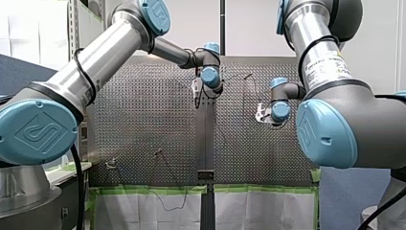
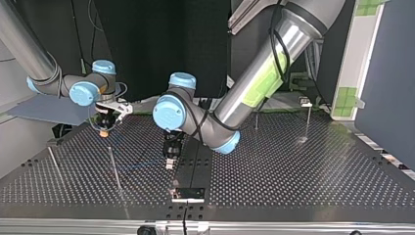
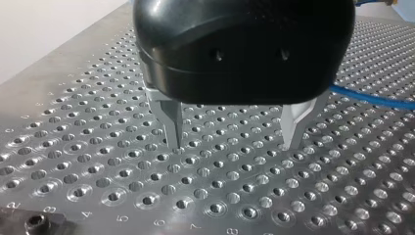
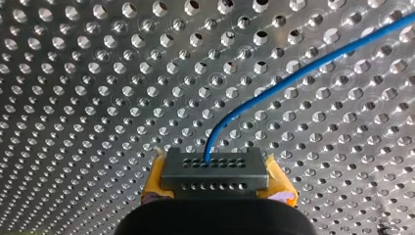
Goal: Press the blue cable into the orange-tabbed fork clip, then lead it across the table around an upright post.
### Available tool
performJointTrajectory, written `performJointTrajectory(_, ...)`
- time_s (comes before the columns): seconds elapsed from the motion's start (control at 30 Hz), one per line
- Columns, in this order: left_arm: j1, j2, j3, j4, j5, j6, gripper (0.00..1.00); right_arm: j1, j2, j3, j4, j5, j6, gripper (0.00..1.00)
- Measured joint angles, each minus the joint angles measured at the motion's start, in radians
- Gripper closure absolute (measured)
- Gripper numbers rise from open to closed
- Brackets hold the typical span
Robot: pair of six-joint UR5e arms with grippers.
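Perforated metal surface [image 3: 98, 161] fills both wrist views. The robot's left hand [image 3: 236, 139] hovers over it, metal fingers [image 3: 174, 125] spread and empty, a stretch of blue cable [image 3: 372, 98] lying beside it. Only the right wrist view shows the right hand [image 4: 214, 171] (yellow pads [image 4: 157, 182]) clamped on that cable.

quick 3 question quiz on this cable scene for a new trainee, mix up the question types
1. True or false: my left gripper is shut on the blue cable.
2. Which gripper holds the blue cable? A) my left gripper B) my right gripper C) neither
3. Fill in: my left gripper's metal fingers stand ____, with nothing between them.
Key: 1 false; 2 B; 3 open.
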Motion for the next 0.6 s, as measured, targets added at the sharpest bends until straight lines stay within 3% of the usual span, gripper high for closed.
performJointTrajectory(0.6, -0.001, 0.0, -0.001, -0.001, 0.001, -0.002, 0.0, -0.018, 0.023, 0.026, -0.042, 0.009, 0.013, 1.0)
